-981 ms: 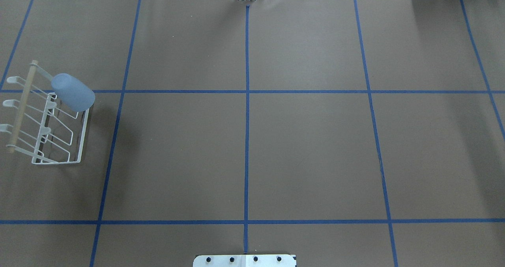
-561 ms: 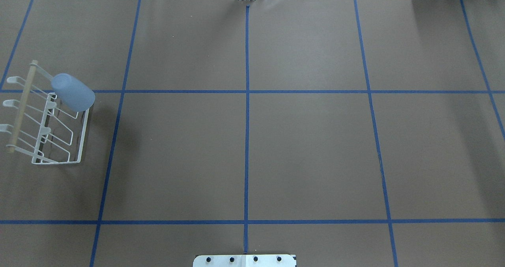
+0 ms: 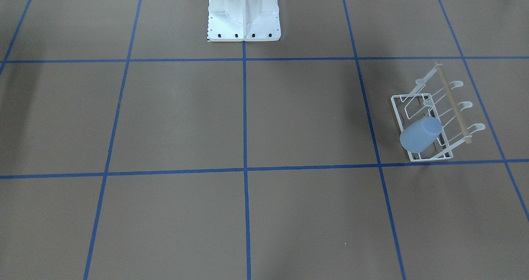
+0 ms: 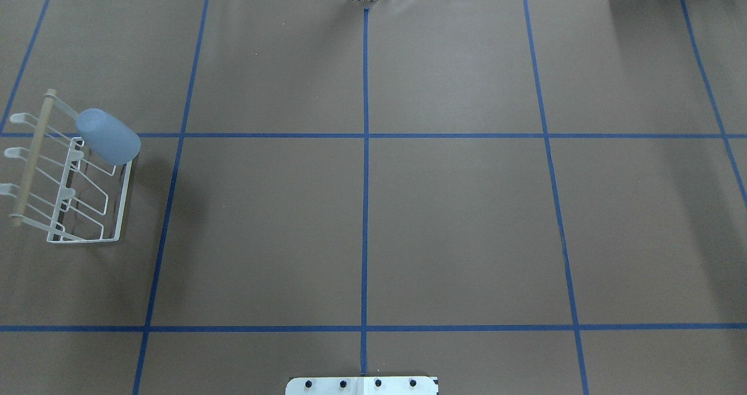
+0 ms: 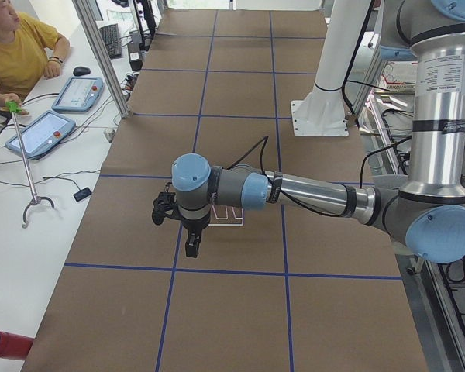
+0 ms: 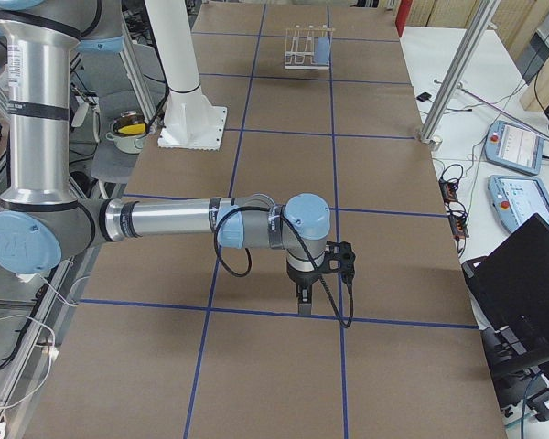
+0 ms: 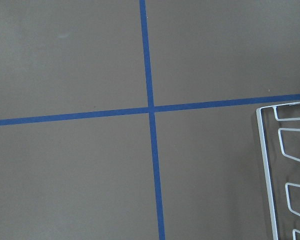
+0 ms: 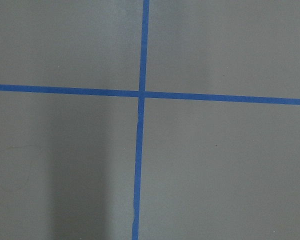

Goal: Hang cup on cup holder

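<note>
- The cup holder (image 4: 35, 153) stood at the table's left end, its prongs slanting up to carry cups.
- The cup (image 4: 108, 136) sat mouth-down over the holder's far-end prong, apparently hung.
- The left gripper (image 5: 191, 246) hovered near the holder, clear of the cup; I could not tell its jaw width.
- The right gripper (image 6: 303, 298) hovered well apart from the holder, probably unneeded; its jaw width was likewise unreadable.

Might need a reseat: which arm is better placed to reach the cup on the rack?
Left. The cup holder holding the cup sits at the robot's left; the left wrist view shows its frame, the right one only tape.
</note>
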Motion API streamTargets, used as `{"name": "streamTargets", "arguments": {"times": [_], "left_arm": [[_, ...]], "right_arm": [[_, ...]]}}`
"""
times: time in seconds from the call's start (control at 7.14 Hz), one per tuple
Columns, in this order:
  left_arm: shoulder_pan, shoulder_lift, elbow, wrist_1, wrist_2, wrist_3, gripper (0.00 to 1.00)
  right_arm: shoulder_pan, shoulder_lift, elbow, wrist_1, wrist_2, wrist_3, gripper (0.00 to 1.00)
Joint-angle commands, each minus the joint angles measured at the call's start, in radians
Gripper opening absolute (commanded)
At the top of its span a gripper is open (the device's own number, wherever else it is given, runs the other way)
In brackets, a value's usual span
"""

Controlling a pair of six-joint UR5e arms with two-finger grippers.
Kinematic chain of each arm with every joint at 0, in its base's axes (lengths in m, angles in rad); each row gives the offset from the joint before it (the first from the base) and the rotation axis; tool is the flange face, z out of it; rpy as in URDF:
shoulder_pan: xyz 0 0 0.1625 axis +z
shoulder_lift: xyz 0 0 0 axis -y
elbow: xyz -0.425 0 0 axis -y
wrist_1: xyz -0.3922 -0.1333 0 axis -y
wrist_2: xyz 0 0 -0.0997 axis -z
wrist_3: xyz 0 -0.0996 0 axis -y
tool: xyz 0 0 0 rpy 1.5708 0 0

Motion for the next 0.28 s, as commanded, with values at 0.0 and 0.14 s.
{"name": "streamTargets", "arguments": {"times": [0.0, 0.14], "left_arm": [[0.0, 0.001, 0.0, 0.0, 0.0, 0.0, 0.99], [0.0, 0.001, 0.0, 0.0, 0.0, -0.002, 0.99]], "right_arm": [[-0.002, 0.0, 0.001, 0.0, 0.0, 0.0, 1.0], [-0.002, 0.0, 0.001, 0.0, 0.002, -0.001, 1.0]]}}
